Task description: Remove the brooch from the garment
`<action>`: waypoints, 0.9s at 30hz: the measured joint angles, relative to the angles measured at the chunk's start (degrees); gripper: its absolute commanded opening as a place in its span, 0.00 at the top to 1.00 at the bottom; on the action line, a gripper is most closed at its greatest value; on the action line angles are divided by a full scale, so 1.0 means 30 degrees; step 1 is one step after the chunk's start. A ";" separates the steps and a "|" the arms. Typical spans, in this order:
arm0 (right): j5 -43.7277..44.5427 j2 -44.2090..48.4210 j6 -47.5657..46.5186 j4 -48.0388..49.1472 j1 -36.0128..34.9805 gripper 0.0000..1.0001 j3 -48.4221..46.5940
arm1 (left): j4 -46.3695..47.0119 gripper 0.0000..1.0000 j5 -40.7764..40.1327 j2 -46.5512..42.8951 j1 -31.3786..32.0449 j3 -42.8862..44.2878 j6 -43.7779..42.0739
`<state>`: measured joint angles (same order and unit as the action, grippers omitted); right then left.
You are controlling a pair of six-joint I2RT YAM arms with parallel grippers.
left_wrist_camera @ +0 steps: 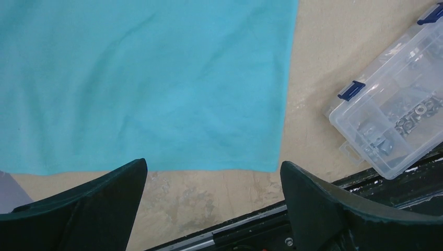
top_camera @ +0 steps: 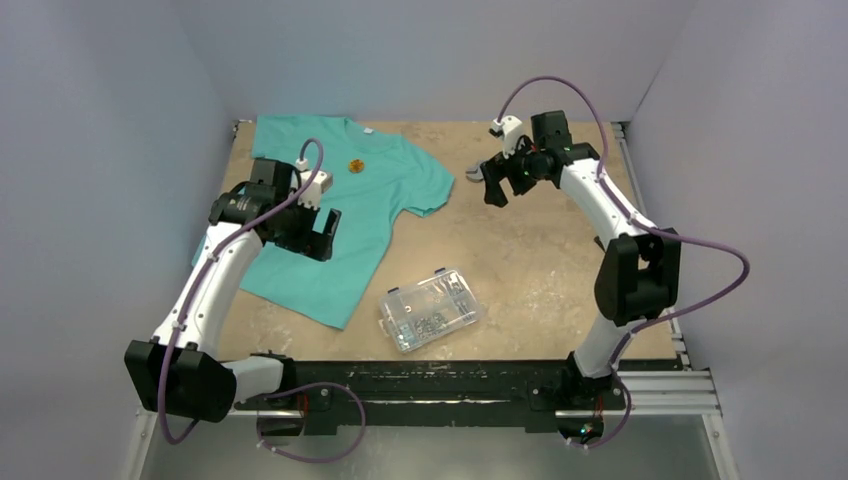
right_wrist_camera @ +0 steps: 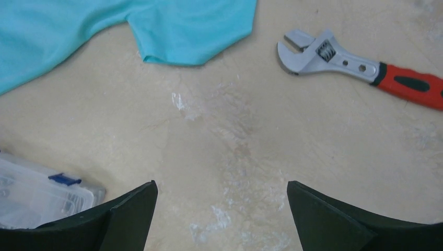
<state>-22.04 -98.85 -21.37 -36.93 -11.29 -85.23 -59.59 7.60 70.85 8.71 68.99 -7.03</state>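
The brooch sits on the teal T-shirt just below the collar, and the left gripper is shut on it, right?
No. The brooch does sit on the teal T-shirt just below the collar, but the left gripper is open, over the shirt's lower half, well clear of it. The top external view shows this.

no readable text, label or number on any item in view.

1. Clear plastic organiser box (top_camera: 430, 308) with blue latches, small metal hardware inside, at 6 o'clock from the tabletop's middle in the top view
2. Adjustable wrench (right_wrist_camera: 360, 65), silver head, red-and-black handle, lying flat at 2 o'clock in the right wrist view, head toward 10 o'clock
3. Tan, scuffed table (top_camera: 540, 270) under both
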 measured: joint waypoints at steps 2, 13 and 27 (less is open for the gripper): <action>-0.0051 -0.0918 0.0117 0.0058 -0.0189 0.01 -0.1071 | 0.0211 0.00 0.0044 0.0036 0.0000 0.0102 -0.0007; -0.0408 -0.6382 0.1530 0.1661 -0.1719 0.12 -0.6812 | 0.0262 0.00 0.0022 0.0933 0.0000 0.0911 -0.0007; 0.0539 -1.2444 0.3570 0.3563 -0.2951 0.35 -1.0630 | -0.0015 0.00 -0.0284 0.2069 0.0000 0.2688 0.0197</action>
<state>-20.43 -136.18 -10.66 -26.24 -20.14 -117.12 -59.64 6.74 77.06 8.71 77.06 -6.44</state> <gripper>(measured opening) 0.655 0.998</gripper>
